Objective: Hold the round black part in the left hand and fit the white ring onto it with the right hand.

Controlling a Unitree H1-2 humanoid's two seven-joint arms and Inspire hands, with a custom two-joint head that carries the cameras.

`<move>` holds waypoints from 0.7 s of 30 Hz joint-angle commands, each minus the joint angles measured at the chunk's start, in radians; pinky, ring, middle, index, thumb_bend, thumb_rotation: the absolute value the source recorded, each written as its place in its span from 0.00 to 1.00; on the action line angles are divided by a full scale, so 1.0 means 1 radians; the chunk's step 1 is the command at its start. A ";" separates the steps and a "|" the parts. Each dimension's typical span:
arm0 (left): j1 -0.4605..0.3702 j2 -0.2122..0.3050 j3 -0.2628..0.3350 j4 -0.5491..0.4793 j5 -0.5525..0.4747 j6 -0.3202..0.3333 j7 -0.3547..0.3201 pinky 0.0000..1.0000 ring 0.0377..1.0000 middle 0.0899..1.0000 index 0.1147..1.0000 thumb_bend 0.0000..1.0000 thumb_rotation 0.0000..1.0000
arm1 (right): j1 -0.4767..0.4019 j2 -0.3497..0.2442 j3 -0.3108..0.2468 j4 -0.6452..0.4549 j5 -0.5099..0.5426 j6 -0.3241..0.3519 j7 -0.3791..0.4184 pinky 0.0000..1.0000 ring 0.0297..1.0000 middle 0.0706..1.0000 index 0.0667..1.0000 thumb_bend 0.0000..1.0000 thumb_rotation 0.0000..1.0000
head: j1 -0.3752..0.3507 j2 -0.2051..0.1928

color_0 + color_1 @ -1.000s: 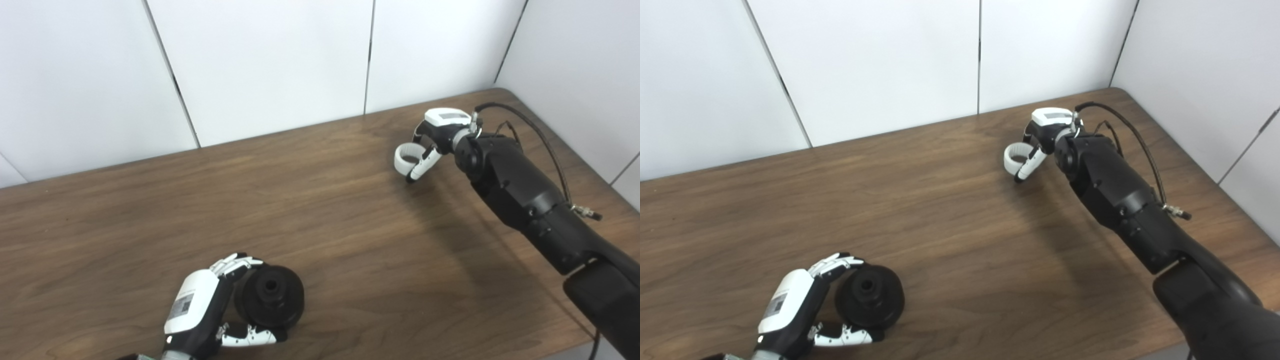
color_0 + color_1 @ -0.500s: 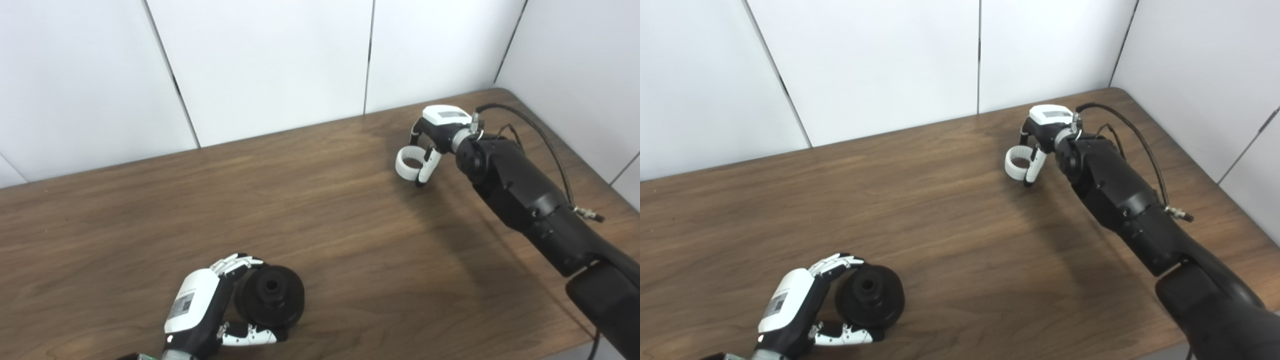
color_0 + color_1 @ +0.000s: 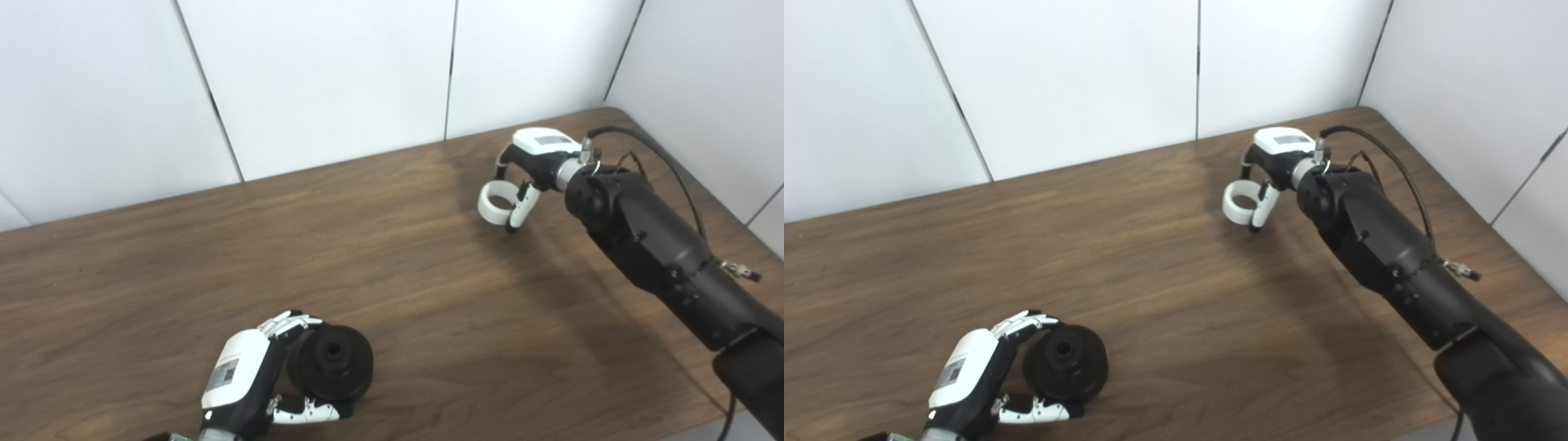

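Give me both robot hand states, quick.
Left robot hand: shut on the round black part.
Right robot hand: shut on the white ring.

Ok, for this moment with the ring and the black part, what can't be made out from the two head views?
- Underside of the round black plastic part: hidden in both views by its own body, so table contact is unclear.
- Left hand palm: turned away; wrist cut off by the bottom edge.
- Right hand grip on the white plastic ring: contact points too small.
- Right arm's upper part: cut off at the lower right corner.
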 commanded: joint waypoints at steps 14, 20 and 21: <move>-0.018 -0.036 -0.042 -0.020 0.084 0.018 -0.008 1.00 0.89 0.77 0.42 0.52 0.05 | -0.004 0.045 0.026 -0.535 -0.021 -0.027 0.268 1.00 0.96 0.81 0.45 0.53 0.15 | 0.106 0.032; -0.034 -0.056 -0.068 -0.020 0.143 0.026 -0.006 0.99 0.87 0.75 0.42 0.52 0.05 | 0.032 0.107 0.025 -0.641 -0.016 -0.029 0.349 1.00 0.97 0.82 0.45 0.52 0.15 | 0.155 0.056; -0.037 -0.056 -0.071 -0.013 0.150 0.019 0.003 0.99 0.87 0.75 0.42 0.52 0.05 | 0.041 0.121 0.029 -0.652 -0.019 -0.032 0.357 1.00 0.98 0.82 0.45 0.52 0.15 | 0.162 0.059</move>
